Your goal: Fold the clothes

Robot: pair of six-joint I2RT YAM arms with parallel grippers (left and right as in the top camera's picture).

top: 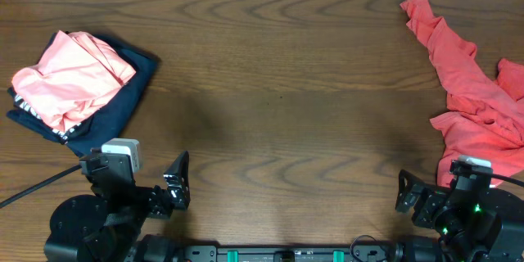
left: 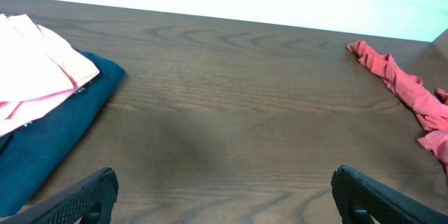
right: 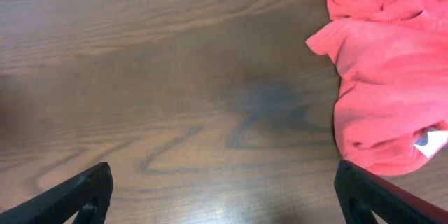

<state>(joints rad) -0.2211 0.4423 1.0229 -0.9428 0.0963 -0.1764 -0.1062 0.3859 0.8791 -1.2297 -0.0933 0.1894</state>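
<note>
A folded salmon-pink shirt (top: 72, 78) (left: 31, 70) lies on top of a folded navy garment (top: 123, 98) (left: 59, 129) at the table's left. A crumpled coral-red shirt (top: 475, 102) (left: 406, 87) (right: 392, 77) lies loose along the right edge, a white label (right: 430, 140) showing at its hem. My left gripper (top: 139, 176) (left: 224, 175) hovers open at the near left, with only bare wood between its fingers. My right gripper (top: 449, 188) (right: 224, 170) is open at the near right, its right finger (right: 364, 189) just short of the red shirt's hem.
The dark wooden table (top: 278, 90) stretches between the two piles. A white wall runs along its far edge. A black cable (top: 33, 188) trails off from the left arm toward the left edge.
</note>
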